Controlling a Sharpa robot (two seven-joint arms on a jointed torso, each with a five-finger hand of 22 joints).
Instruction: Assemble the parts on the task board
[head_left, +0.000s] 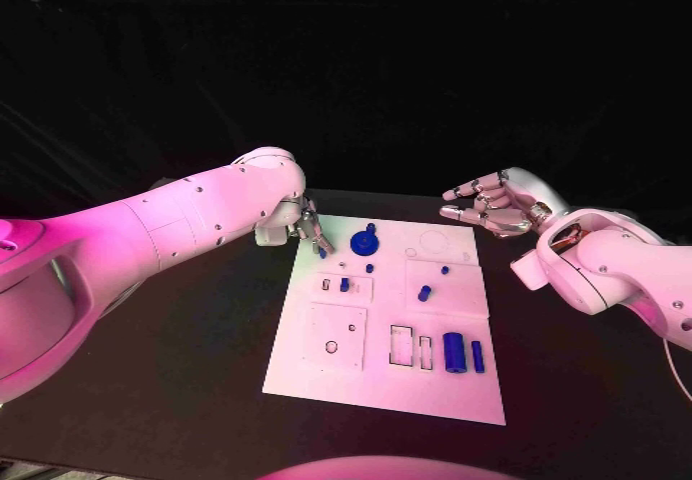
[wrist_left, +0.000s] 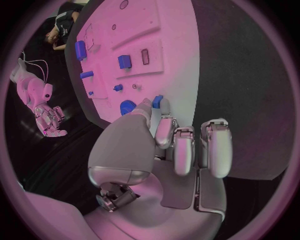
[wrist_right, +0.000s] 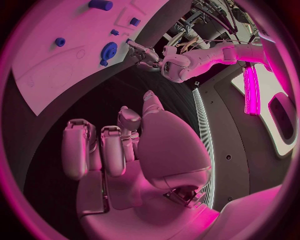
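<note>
Surface: a black table (head_left: 173, 330) against a dark backdrop, with the white task board (head_left: 361, 385) lying flat in its middle.
Parts: small blue pieces on the board: a round gear-like part (head_left: 364, 241) near the far edge, two cylinders (head_left: 456, 352) lying side by side toward the near right, and smaller pegs (head_left: 424, 293) between them.
Left hand: the left hand (wrist_left: 169, 135) is at the board's far left corner; its fingers (wrist_left: 164, 129) pinch a small blue part (wrist_left: 157, 101) at the tips, just beside the gear.
Right hand: the right hand (head_left: 490, 205) hovers off the board's far right corner, fingers loosely curled and apart, holding nothing.
Handling: the parts look like rigid, light plastic, smooth enough to slip; I judge a pinch across the sides of each piece safest, keeping it upright for its recess.
Board: stiff and thin; it could slide on the table if pushed sideways.
Writing: no brand or readable label can be made out.
</note>
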